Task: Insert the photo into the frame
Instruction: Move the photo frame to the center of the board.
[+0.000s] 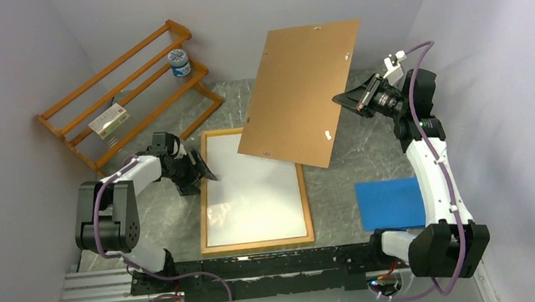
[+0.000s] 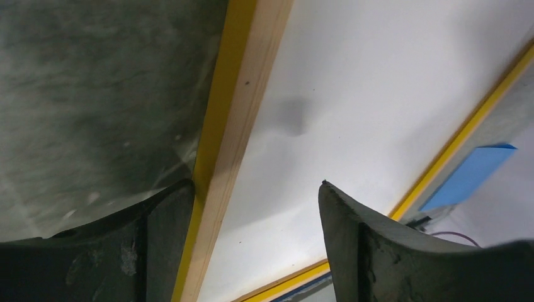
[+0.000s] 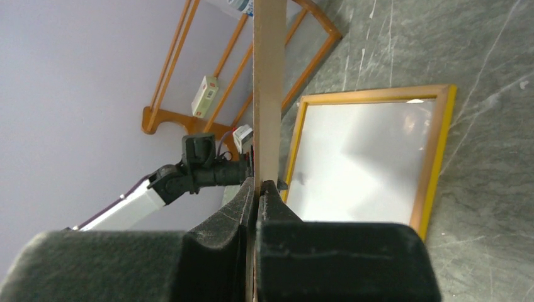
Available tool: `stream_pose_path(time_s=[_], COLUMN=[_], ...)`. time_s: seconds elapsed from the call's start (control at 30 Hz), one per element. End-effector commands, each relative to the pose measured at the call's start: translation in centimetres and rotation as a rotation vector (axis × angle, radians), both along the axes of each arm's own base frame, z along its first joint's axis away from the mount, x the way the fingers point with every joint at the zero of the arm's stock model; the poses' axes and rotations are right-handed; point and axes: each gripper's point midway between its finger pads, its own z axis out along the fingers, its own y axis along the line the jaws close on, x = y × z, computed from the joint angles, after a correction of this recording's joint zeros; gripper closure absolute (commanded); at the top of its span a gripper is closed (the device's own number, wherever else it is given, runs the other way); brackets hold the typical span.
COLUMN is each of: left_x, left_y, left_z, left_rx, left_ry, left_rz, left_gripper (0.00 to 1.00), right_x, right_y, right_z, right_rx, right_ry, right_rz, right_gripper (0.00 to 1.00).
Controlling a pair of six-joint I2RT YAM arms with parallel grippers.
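Note:
The frame point(image 1: 203, 200) lies flat on the table with its wood back up and yellow edges showing point(image 2: 242, 113) point(image 3: 434, 157). Inside it lies the photo point(image 1: 254, 196), plain white side up point(image 2: 378, 82) point(image 3: 359, 170). My left gripper point(image 1: 204, 170) is open and low over the frame's left rail point(image 2: 257, 184), one finger outside the rail and the other above the white sheet. The right gripper point(image 1: 344, 100) is shut on the edge of a brown backing board point(image 1: 300, 93), held tilted in the air above the frame's far right corner point(image 3: 258, 184).
An orange slatted rack point(image 1: 128, 97) stands at the back left with a small jar point(image 1: 179, 62) and a box point(image 1: 109, 122) on it. A blue sheet point(image 1: 390, 204) lies on the table right of the frame, by the right arm's base.

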Motion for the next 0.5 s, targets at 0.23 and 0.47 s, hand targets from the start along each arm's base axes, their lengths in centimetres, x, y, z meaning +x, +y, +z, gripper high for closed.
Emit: stream_pose_path(time_s=[0.23,0.47], left_x=[6.1,7.1], left_y=[-7.4,-4.9], left_z=[3.1,3.5], left_rx=[-0.335,-0.142], left_ry=[-0.107,-0.154], left_rz=[0.038,0.084], left_gripper=[0.29,0.24], right_x=[-0.3,-1.5], right_y=[1.4,1.8], right_z=[-0.2,-4.0], right_rx=[0.064,0.046], right_ry=[0.002,0.126], right_rz=[0.127,0.203], right_gripper=[1.00,1.00])
